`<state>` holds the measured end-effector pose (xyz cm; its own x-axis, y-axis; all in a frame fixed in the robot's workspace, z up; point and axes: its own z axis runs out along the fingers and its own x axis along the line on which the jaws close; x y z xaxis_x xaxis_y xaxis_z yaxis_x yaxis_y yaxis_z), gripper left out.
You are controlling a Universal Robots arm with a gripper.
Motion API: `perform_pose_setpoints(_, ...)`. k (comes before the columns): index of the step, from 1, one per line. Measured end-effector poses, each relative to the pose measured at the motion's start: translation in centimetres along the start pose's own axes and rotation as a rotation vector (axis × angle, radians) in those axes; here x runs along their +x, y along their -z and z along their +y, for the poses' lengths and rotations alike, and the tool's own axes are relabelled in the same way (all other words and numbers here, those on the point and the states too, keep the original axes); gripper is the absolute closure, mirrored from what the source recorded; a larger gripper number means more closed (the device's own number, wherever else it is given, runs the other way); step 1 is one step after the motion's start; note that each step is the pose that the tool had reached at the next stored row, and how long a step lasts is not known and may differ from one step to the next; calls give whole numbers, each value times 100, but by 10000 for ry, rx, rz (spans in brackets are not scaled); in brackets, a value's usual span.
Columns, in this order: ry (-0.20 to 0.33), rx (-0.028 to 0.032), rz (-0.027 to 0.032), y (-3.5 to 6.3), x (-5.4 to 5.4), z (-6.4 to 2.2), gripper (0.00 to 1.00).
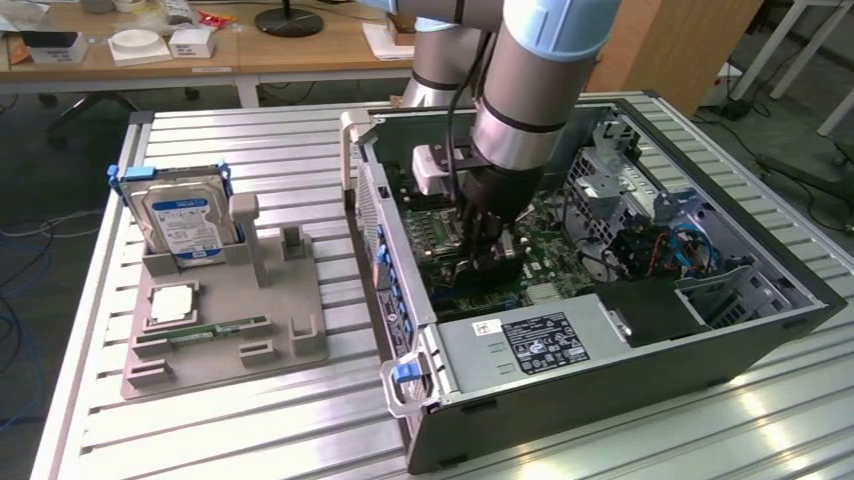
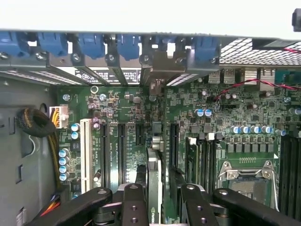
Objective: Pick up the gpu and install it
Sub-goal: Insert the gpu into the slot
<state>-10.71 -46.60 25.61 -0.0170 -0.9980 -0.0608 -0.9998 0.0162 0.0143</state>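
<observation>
Wrist view: we see the pincer [image 2: 154, 197] part open around the gpu [image 2: 154, 176] edge-on above the motherboard [image 2: 141, 117].
The gpu looks like a thin dark card standing on its edge, its silvery bracket end [image 2: 162, 66] up against the row of rear slot openings, the card lined up over the long black slots. In the exterior view, the arm [image 1: 534, 90] reaches straight down into the open computer case [image 1: 747, 320] lying on the counter [image 1: 267, 420], the pincer [image 1: 483, 255] low over the board.
</observation>
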Motion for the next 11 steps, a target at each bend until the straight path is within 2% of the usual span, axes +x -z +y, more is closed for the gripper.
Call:
perform_pose_setpoints(8, -1, 0, -4, 91, -6, 1, 66)
perform_pose_setpoints(11, -1, 2, -7, 93, -6, 1, 66)
